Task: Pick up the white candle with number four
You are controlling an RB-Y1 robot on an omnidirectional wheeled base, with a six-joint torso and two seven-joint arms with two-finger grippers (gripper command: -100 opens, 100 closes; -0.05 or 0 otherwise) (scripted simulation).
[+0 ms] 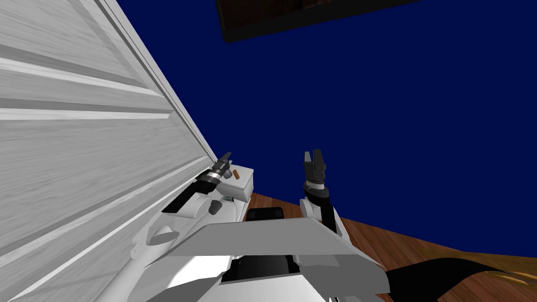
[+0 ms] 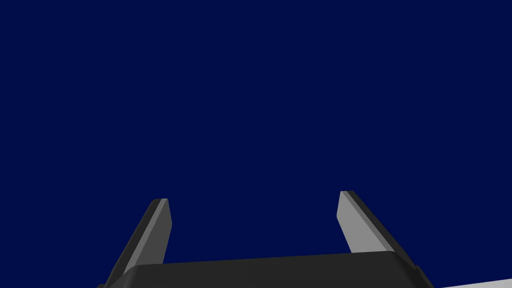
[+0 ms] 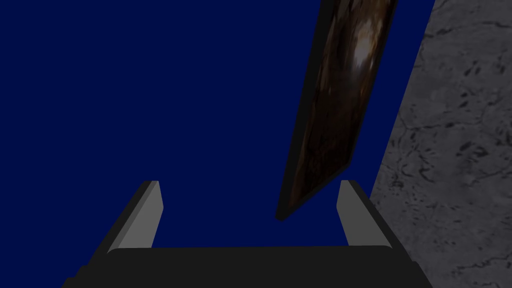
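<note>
The candle cannot be told for certain among the small things by the left arm. The likeliest place for it is the small white stand beside the left gripper [image 1: 226, 155]. A number candle should be light and stiff, but thin, waxy-smooth and easy to snap. A soft pinch across its flat faces, low on the body and clear of the wick, looks safest.

The left arm reaches forward along a white panelled surface [image 1: 78, 131], with its hand above the stand's tabletop [image 1: 245, 181]. Its fingers [image 2: 157, 230] are spread wide with nothing between them. The right gripper [image 1: 312, 153] is raised and well apart from the stand. Its fingers [image 3: 350, 215] are likewise spread and bare.

On the tabletop, just beside the left hand, lies a short brown stub [image 1: 236, 173]. It is too small to name and is not white. A grey lump [image 1: 215, 208] sits lower and nearer, and what it is cannot be made out. Wooden floor [image 1: 419, 251] runs from the right of the stand to a blue wall [image 1: 393, 105], where a dark frame [image 1: 293, 18] hangs high up.

The hand would have to come down toward the tabletop before any grasp is made.
</note>
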